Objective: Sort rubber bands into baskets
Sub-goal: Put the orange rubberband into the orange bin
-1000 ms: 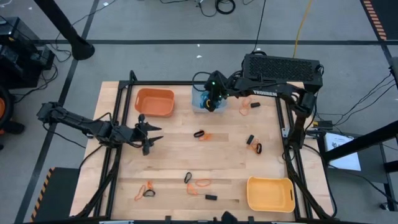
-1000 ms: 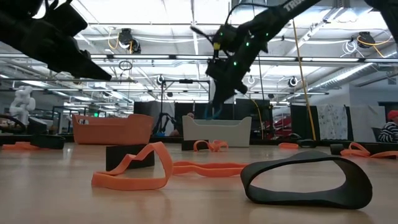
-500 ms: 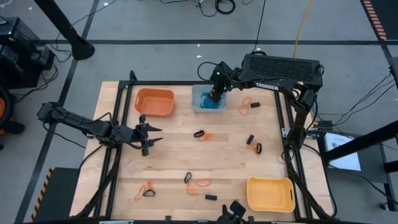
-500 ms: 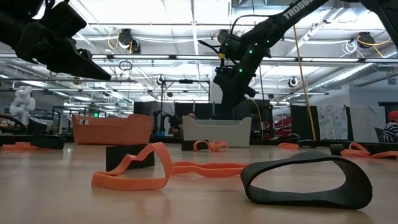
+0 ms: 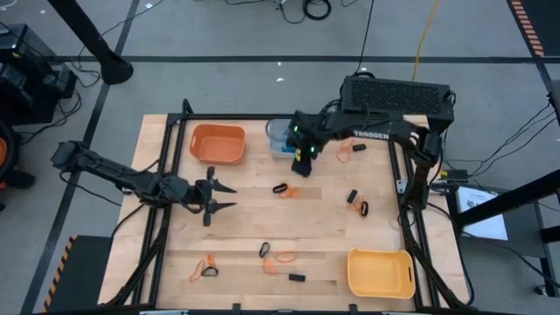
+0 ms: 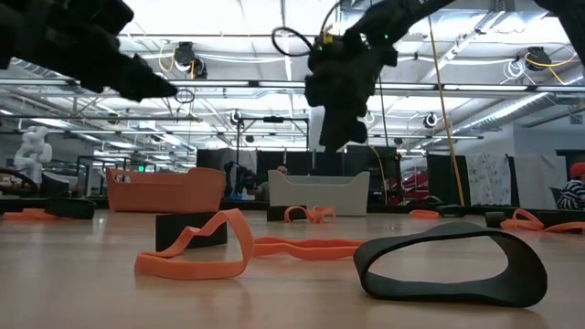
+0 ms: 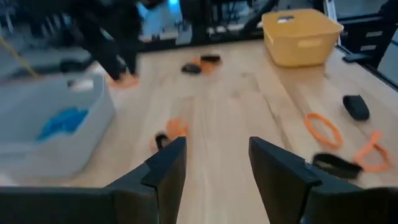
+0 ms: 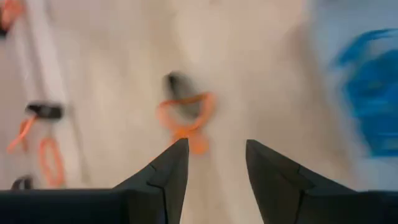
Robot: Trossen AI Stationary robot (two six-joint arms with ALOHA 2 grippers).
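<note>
Choosing an arm for the black-and-orange pair mid-desk

Starting with the desk (image 5: 254, 223): three baskets sit on it. The orange basket (image 5: 217, 143) is at the far left, the blue-grey basket (image 5: 278, 133) at the far middle with blue bands already in it, and the yellow basket (image 5: 381, 272) at the near right corner. Loose bands lie scattered: a cluster at the near edge, a few at the right, more at the far right by the arm's base.

The right arm reaches in from the far right. Its hand (image 5: 304, 163) hangs just on the near side of the blue-grey basket, fingers spread and holding nothing. The left arm comes in from the left. Its hand (image 5: 219, 194) hovers over bare wood, fingers spread too, also empty.

The relation that counts: a black band lying with an orange band (image 5: 282, 189) rests mid-desk between the two hands. It lies just near and slightly left of the right hand, and the right wrist view shows it (image 8: 186, 112) straight ahead of those spread fingers. The left hand is farther, off to the pair's left. My judgement is that the right arm is better placed. The pair's long axis seems to run left-right, though I cannot be sure.
</note>
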